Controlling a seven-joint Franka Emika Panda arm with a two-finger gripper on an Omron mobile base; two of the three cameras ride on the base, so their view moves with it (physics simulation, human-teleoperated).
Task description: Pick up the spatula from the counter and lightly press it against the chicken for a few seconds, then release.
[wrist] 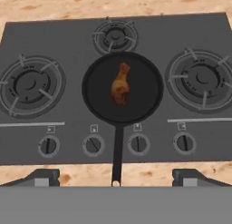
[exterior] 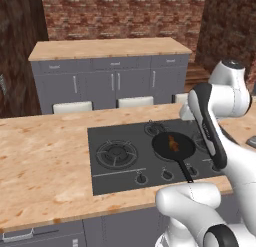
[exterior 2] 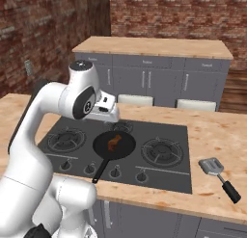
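Spatula on the counter, pincer spread above the pan

Spatula point(exterior 2: 220, 175) lies flat on the wooden counter point(exterior 2: 212, 131), to the right of the black cooktop point(exterior 2: 164, 177) and near the counter's front edge. Its grey slotted blade points back toward the cooktop, and its black handle runs out toward the front right. It touches only the counter and lies apart from the cooktop's edge.

The gripper point(wrist: 116, 177) hangs over the cooktop and looks down on it. In the hand view its two dark fingertips point(wrist: 45, 177) stand wide apart at the bottom corners. Seen from the right base view, the hand sits above the rear left of the frying pan point(exterior 2: 126, 149), so the spatula lies well apart from it, off to its right and nearer the front.

The frying pan rests in the middle of the cooktop between the left and right burners, with a small burner behind it. Its long handle points toward the front edge, past the row of knobs point(wrist: 138, 143). The chicken point(wrist: 120, 85), a browned drumstick, lies in the middle of the pan.

Beyond the counter stands an island with grey cabinets point(exterior: 112, 83) against brick walls.
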